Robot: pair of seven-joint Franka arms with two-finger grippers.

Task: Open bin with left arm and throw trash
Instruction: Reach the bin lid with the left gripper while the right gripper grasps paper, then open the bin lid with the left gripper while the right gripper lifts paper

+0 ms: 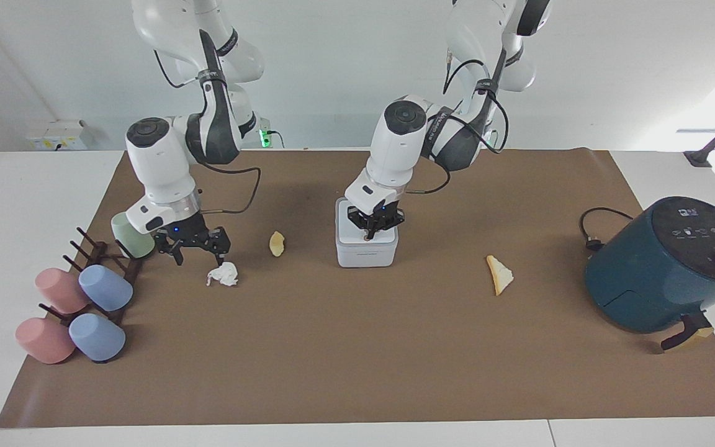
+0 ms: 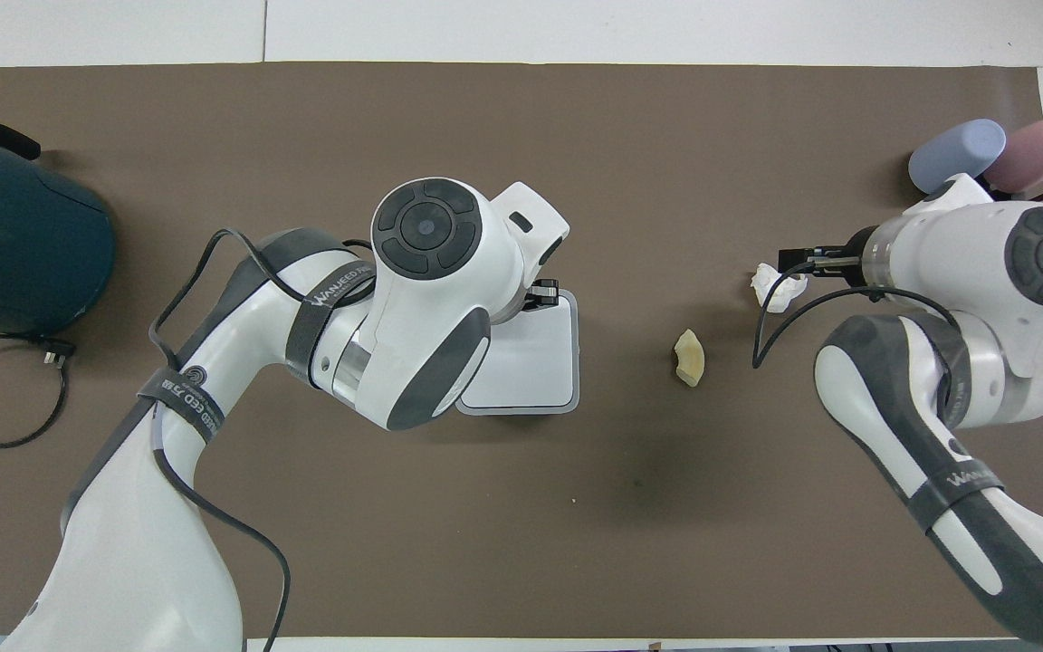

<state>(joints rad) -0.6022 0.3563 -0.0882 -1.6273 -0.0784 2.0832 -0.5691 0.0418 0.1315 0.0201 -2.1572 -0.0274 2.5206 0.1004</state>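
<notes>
The white bin [image 1: 367, 254] stands mid-table with its lid down; it also shows in the overhead view [image 2: 531, 362]. My left gripper [image 1: 372, 232] is shut, and its tips rest on the lid at the red button [image 2: 543, 296]. My right gripper [image 1: 199, 250] is open and hovers just above the crumpled white tissue [image 1: 224, 274], which also shows in the overhead view [image 2: 773, 288] beside that gripper [image 2: 795, 264]. The pale yellow fruit piece [image 1: 277, 243] lies between tissue and bin. The bread slice [image 1: 499, 274] lies toward the left arm's end; in the overhead view my left arm hides it.
A dark teal air fryer [image 1: 661, 273] with a cord stands at the left arm's end of the table. A rack of pastel cups [image 1: 106, 288] stands at the right arm's end, close to my right arm. A brown mat [image 1: 357, 360] covers the table.
</notes>
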